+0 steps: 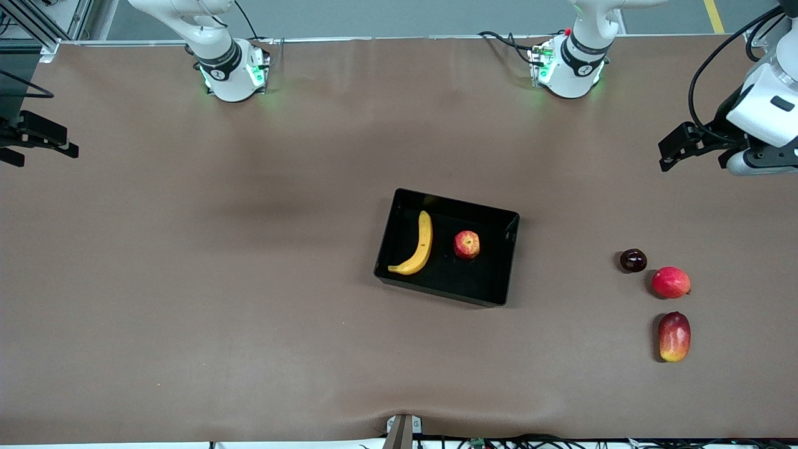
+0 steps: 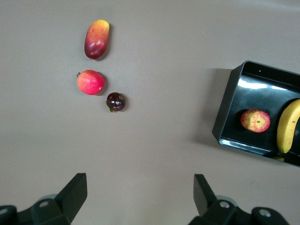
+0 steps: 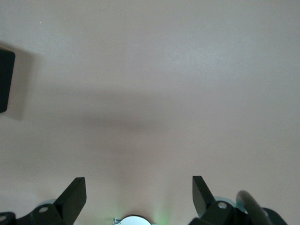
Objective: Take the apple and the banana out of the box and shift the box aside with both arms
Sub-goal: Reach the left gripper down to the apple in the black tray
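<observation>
Starting from the left tool [image 2: 138, 199], we see its fingers [image 2: 75, 190] spread wide and holding nothing, up in the air over bare counter [image 1: 187, 280] at the left arm's end of the table. The right tool [image 3: 138, 199] is spread just as wide and also empty, over bare counter at the right arm's end; in the front view it shows only as a dark shape [image 1: 34, 140] at the edge. Both arms wait, drawn back from the work.

Moving outward, we find the black box [image 1: 499, 274] resting on the counter near its middle. Inside it lies the banana [image 1: 419, 247], flat on the floor of the box, along the side toward the right arm's end. The apple [image 1: 466, 244] sits beside it in the box, apart from it, toward the left arm's end.

Well apart from the box, toward the left arm's end, we see a dark plum [image 1: 633, 260], a round red fruit [image 1: 671, 282] just beside it, and a mango [image 1: 674, 337] nearest the front camera.
</observation>
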Available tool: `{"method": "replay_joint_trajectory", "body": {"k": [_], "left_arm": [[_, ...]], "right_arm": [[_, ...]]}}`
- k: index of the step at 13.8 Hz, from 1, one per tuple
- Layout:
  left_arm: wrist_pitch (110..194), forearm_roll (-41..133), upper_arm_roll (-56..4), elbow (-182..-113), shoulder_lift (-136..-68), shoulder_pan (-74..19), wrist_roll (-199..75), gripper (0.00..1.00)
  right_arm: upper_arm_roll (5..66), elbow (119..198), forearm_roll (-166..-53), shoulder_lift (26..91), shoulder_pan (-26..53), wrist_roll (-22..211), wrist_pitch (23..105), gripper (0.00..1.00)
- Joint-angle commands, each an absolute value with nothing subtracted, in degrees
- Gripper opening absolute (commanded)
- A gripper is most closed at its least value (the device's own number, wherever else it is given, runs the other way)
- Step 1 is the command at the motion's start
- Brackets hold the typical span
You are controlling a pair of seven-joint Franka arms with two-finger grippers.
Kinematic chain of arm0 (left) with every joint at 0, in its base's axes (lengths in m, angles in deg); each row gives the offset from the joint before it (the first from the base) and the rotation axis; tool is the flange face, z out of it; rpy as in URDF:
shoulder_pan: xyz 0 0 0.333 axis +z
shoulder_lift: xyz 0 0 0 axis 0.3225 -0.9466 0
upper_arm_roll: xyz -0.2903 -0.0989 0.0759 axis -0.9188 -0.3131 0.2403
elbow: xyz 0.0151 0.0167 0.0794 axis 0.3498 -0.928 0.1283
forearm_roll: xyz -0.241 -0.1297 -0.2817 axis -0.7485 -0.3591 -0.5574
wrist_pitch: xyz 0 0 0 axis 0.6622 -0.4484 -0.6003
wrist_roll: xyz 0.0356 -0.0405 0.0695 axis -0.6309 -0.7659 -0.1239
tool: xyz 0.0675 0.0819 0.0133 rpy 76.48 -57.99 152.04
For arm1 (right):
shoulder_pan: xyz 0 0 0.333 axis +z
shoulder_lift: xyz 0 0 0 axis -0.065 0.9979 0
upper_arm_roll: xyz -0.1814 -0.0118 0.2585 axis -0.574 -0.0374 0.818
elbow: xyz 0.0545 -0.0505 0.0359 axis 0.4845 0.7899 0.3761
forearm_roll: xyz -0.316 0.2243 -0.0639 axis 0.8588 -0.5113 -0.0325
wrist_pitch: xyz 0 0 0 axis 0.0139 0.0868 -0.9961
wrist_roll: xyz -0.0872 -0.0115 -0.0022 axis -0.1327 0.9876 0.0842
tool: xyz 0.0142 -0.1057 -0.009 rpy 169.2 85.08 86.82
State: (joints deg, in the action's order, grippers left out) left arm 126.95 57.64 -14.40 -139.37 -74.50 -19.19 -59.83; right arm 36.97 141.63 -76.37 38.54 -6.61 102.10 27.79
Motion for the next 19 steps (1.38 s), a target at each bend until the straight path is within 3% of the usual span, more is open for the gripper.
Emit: {"method": "replay_joint_trajectory", "body": {"k": [1, 6, 10, 13, 19], "left_arm": [[125.80, 58.18, -14.45, -137.44, -74.78, -19.35, -60.43, 1.00], [125.80, 58.01, -14.45, -136.47, -75.65, -20.04, -59.90, 1.00], [128.43, 57.74, -16.55, -137.25, -81.70, -22.33, -58.94, 1.00], [135.18, 58.01, -19.80, -140.67, -84.53, -24.17, -53.34, 1.00], [152.23, 58.18, -20.25, -148.15, -93.12, -35.32, -29.18, 1.00]], "right_arm": [[37.05, 141.62, -75.31, 38.19, -7.07, 101.77, 29.02, 1.00], [36.96, 141.89, -74.61, 38.28, -7.51, 101.69, 29.20, 1.00], [36.96, 141.89, -74.69, 38.37, -7.42, 101.69, 29.64, 1.00], [36.87, 141.98, -74.69, 38.54, -8.12, 101.69, 29.64, 1.00], [36.87, 142.06, -74.69, 38.54, -8.47, 101.69, 29.56, 1.00]]}}
